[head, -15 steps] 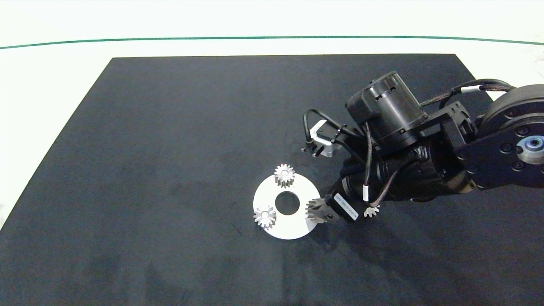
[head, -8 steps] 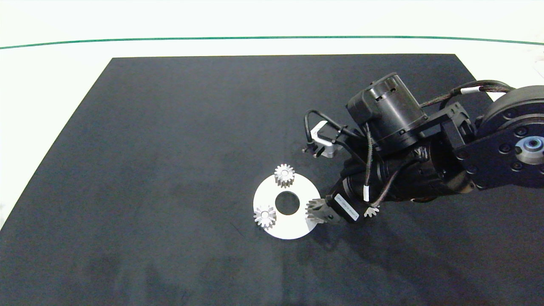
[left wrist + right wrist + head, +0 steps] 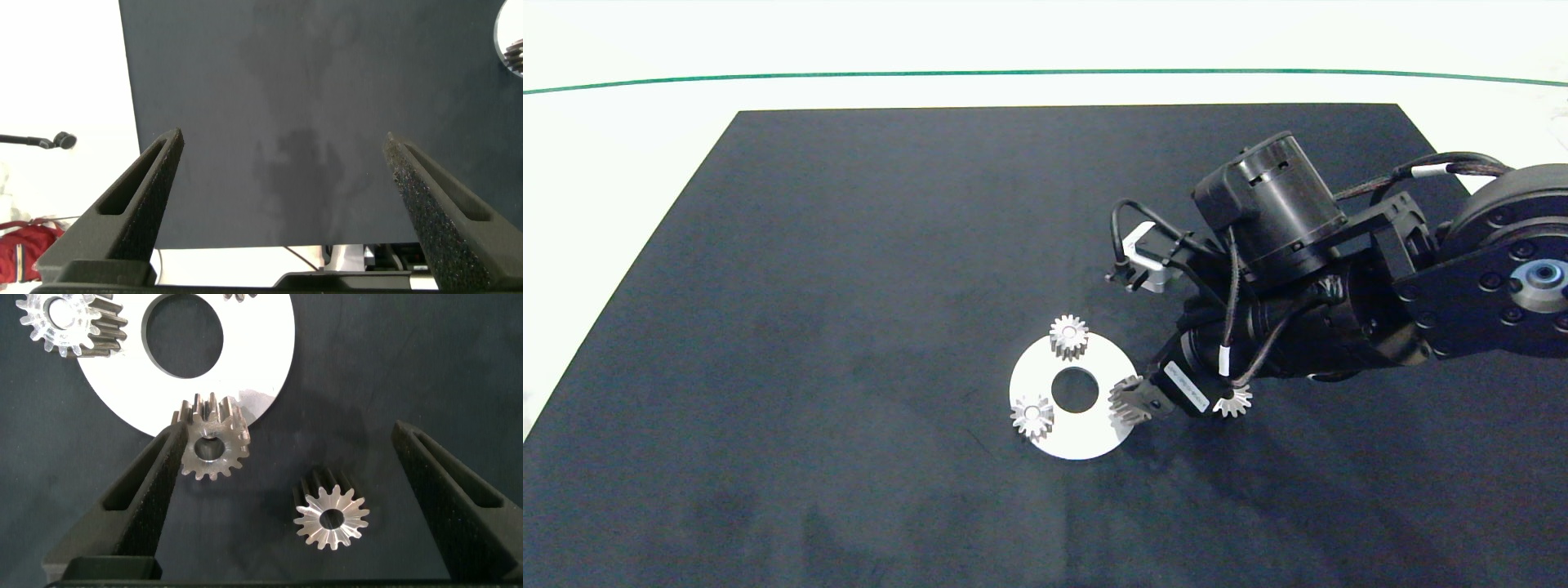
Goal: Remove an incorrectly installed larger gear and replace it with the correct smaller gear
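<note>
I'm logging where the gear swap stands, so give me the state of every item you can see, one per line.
larger gear: off the disc, flat on the mat, ungripped.
smaller gear: on the white disc's rim, ungripped; whether it is fully seated is unclear.
two other small gears: standing on the disc.
right gripper: open, empty, above both gears.
left gripper: open, empty, over the mat's edge.

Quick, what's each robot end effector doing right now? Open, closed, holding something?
Left end effector: open, holding nothing.
Right end effector: open, holding nothing, one finger by the gear on the disc's rim.
</note>
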Available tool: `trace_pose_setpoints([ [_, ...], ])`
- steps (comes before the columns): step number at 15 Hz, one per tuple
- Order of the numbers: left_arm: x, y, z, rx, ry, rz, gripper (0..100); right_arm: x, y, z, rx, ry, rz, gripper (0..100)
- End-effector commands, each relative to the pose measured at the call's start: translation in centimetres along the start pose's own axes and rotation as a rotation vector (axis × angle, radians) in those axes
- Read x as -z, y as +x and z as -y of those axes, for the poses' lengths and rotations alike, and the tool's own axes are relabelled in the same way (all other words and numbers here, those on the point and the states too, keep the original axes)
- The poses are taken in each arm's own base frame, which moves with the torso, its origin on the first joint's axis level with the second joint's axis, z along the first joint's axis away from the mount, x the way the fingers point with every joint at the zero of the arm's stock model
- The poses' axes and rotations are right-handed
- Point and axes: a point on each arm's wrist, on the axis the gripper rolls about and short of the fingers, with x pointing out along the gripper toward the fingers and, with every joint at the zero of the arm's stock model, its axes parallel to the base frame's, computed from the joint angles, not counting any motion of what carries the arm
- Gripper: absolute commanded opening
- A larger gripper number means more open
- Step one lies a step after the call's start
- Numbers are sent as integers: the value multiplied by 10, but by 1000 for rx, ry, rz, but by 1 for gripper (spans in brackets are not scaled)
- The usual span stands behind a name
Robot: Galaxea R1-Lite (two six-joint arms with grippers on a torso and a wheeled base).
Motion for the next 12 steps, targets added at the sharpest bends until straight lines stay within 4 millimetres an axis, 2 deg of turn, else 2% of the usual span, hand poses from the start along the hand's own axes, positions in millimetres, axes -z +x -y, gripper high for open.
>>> trace_pose_setpoints([
  [1,1,0,0,-1,1,-6,100,1,1,-3,-7,-8,-10,100],
  [12,1,0,0,10,7,-4,100,0,2,-3,-5,-9,0,100],
])
